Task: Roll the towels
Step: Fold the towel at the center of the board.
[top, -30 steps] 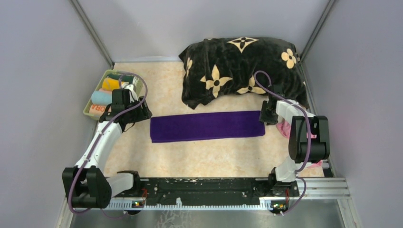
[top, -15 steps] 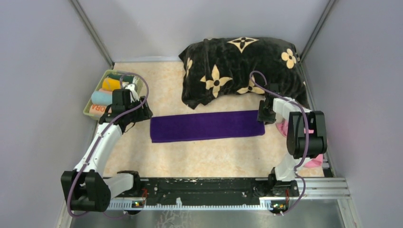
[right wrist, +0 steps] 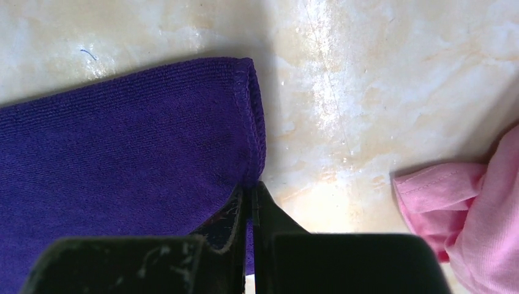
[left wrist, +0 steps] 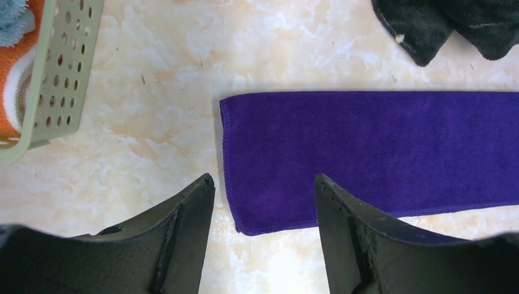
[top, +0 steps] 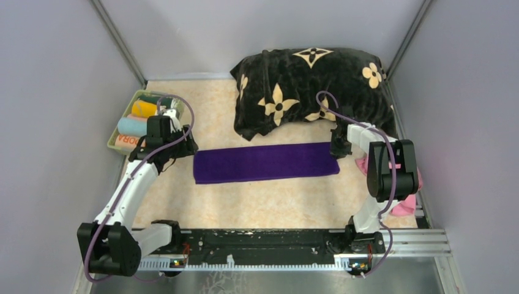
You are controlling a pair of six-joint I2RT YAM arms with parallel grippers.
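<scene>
Checking the overhead view, I find the purple towel (top: 266,162) lying flat as a long strip on the surface (top: 245,202), just in front of the black cushion (top: 306,86). My right gripper (right wrist: 250,202) has its jaws closed on the hem at the towel's right end. My left gripper (left wrist: 264,184) hovers above the towel's left end, jaws open. I note rolled towels (top: 138,116) in the green basket (left wrist: 61,73) at far left. A pink towel (right wrist: 483,208) lies near the right end, not touching it.

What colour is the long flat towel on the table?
The towel is plain dark purple, clearest in the left wrist view.
</scene>
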